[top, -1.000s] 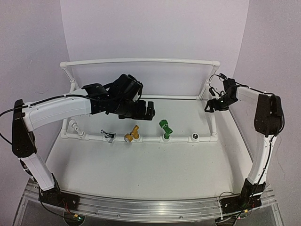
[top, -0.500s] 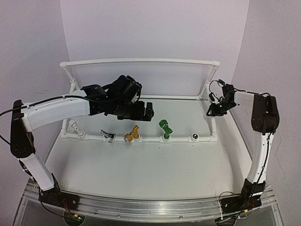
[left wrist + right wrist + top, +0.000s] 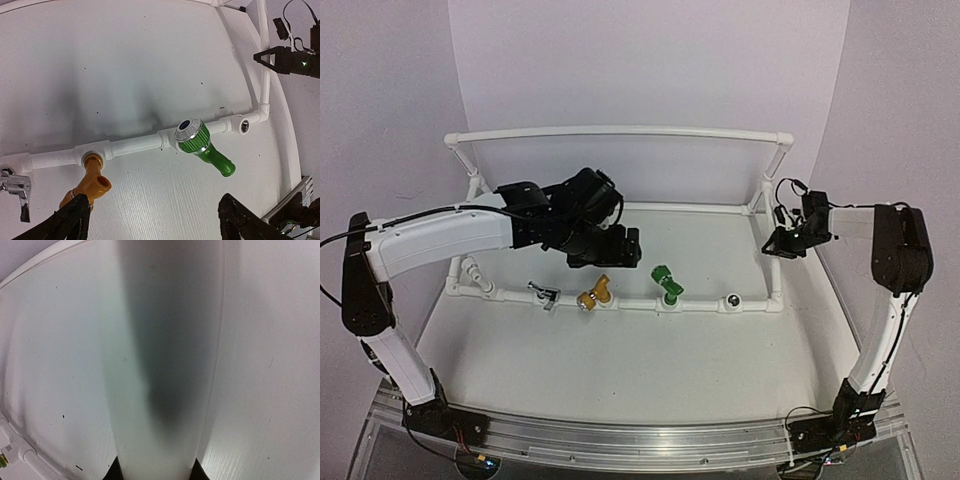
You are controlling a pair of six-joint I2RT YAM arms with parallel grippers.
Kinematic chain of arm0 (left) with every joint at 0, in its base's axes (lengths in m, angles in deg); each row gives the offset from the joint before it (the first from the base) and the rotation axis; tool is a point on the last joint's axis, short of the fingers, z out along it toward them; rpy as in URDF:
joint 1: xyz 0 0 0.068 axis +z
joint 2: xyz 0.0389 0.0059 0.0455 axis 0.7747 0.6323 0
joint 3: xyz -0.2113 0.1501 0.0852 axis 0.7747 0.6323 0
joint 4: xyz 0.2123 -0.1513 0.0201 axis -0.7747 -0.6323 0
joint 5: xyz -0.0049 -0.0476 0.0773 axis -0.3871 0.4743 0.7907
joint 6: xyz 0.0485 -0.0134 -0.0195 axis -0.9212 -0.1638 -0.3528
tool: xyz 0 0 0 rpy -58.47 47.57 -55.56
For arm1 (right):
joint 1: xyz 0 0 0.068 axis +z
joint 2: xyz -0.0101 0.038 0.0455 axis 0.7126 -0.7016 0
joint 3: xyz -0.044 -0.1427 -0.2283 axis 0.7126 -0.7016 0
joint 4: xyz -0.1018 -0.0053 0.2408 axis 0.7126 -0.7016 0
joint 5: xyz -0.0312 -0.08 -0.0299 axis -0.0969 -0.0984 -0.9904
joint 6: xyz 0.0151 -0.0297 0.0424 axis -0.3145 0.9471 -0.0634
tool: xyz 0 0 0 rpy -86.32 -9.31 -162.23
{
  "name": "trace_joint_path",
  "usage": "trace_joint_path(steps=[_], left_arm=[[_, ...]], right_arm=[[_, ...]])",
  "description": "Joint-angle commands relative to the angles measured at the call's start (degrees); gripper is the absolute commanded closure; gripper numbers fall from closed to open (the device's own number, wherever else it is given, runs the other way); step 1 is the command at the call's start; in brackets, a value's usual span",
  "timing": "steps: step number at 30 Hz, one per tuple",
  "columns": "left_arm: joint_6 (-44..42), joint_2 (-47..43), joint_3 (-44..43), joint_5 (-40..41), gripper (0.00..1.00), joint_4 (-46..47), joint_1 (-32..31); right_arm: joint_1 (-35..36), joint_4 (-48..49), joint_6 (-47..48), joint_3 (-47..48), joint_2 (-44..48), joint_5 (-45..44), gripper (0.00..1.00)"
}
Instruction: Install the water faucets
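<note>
Four faucets sit in sockets along the front pipe of the white pipe frame (image 3: 620,131): white, silver (image 3: 545,294), brass-yellow (image 3: 595,293) and green (image 3: 667,284). In the left wrist view the green faucet (image 3: 202,145) is in the middle, the yellow faucet (image 3: 90,182) to its left and the silver faucet (image 3: 17,187) at the left edge. My left gripper (image 3: 612,247) hovers just behind the faucets, open and empty (image 3: 154,202). My right gripper (image 3: 781,243) is shut on the frame's right side pipe (image 3: 160,340), which fills the right wrist view between its fingers (image 3: 156,471).
One metal-lined socket (image 3: 731,301) near the right end of the front pipe holds nothing; it also shows in the left wrist view (image 3: 245,125). The frame has a raised back rail. Purple walls stand close on three sides.
</note>
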Motion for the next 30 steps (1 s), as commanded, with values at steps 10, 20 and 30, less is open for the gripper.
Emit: trace_joint_path(steps=[10,20,30], left_arm=[[11.7,7.2,-8.4,2.7,0.13,-5.3,-10.0],[24.9,11.1,-12.9,4.5,0.08,-8.1,-10.6],[35.8,15.8,-15.9,2.7,0.18,-13.9,-10.6]], right_arm=[[1.8,-5.2,0.5,-11.6,6.5,8.3,1.0],[2.2,-3.2,-1.9,-17.6,13.8,3.9,1.0],[2.2,-2.5,-3.9,-18.3,14.2,3.6,1.0]])
